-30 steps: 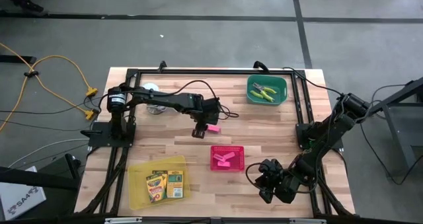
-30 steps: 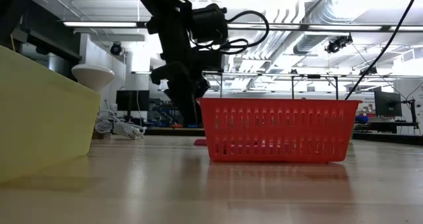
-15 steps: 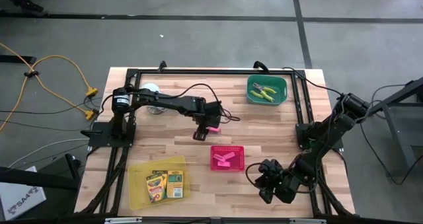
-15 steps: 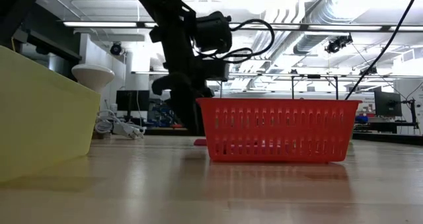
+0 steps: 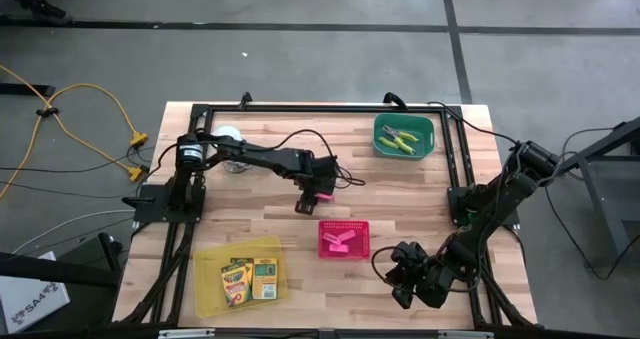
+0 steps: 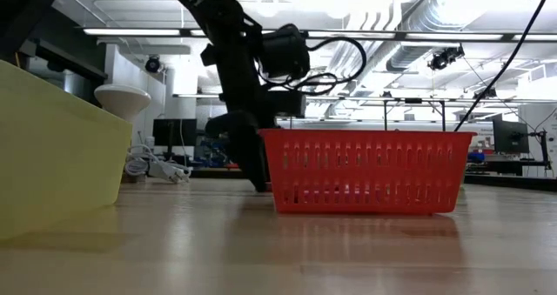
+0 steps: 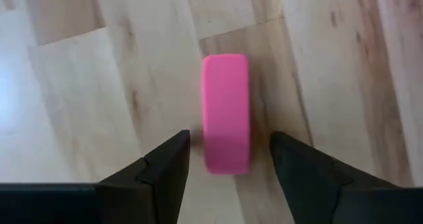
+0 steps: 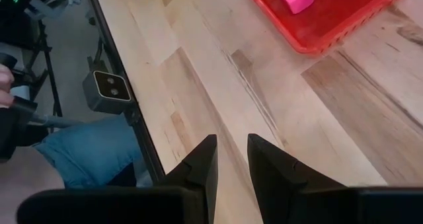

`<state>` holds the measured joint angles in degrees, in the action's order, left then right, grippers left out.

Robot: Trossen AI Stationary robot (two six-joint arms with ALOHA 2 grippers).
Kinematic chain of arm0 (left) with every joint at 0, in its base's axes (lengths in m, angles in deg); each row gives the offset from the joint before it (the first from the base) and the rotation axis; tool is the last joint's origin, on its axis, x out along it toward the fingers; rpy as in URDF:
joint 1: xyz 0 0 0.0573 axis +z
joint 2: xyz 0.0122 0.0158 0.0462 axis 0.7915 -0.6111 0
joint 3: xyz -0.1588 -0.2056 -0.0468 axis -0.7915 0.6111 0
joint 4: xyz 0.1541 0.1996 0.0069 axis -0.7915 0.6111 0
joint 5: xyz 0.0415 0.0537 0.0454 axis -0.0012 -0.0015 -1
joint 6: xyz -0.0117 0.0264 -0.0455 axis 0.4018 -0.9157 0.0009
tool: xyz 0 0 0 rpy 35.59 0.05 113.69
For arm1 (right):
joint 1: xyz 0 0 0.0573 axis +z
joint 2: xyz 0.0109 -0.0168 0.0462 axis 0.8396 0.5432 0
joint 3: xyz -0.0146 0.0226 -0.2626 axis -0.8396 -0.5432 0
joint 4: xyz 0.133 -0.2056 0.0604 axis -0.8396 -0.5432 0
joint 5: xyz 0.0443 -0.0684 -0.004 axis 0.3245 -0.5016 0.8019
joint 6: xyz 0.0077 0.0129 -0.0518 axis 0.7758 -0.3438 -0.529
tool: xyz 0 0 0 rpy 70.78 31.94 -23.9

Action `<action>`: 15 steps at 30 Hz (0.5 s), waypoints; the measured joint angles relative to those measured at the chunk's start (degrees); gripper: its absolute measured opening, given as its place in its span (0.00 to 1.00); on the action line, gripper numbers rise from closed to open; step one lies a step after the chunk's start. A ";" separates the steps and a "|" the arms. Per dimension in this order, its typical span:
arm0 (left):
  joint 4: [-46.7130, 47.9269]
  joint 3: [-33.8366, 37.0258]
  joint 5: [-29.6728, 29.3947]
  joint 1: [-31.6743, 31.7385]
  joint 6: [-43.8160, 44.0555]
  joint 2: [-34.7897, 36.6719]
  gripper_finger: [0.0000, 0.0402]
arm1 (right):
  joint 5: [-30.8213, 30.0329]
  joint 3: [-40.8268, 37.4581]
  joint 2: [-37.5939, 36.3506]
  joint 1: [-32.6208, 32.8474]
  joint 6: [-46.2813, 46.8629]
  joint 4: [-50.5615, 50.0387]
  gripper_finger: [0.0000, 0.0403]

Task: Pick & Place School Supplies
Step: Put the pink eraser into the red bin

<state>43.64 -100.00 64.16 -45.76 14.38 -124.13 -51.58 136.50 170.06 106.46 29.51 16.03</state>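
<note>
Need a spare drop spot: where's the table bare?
Bare wood lies between the yellow tray and pink basket, and between the left gripper and green tray. It is crowded where that gripper straddles the pink eraser, and beside the right gripper.

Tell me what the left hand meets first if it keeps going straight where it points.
The pink eraser, lying on the table between the left hand's open fingers; just past it, probably bare wood.

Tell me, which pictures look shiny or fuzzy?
Low view: the table shines and mirrors the red basket. Left wrist view: pale glare on the wood at one edge; the eraser looks a little soft between the open left gripper fingers.
</note>
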 joint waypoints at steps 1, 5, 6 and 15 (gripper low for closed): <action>0.00 -0.02 0.04 0.02 -0.02 -0.02 0.52 | 0.02 0.01 -0.01 0.00 -0.01 0.03 0.18; -0.07 -0.02 0.07 0.00 0.02 0.00 0.52 | 0.02 0.00 0.00 -0.01 0.01 0.03 0.18; -0.09 -0.02 0.05 0.00 0.02 0.00 0.52 | 0.02 0.00 -0.01 0.00 0.01 0.03 0.18; -0.09 0.02 0.06 0.00 0.15 -0.02 0.49 | 0.04 -0.01 -0.01 0.00 0.01 0.03 0.18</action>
<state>43.55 -99.98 64.22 -45.76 14.53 -124.15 -51.54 136.49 170.06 106.46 29.52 16.06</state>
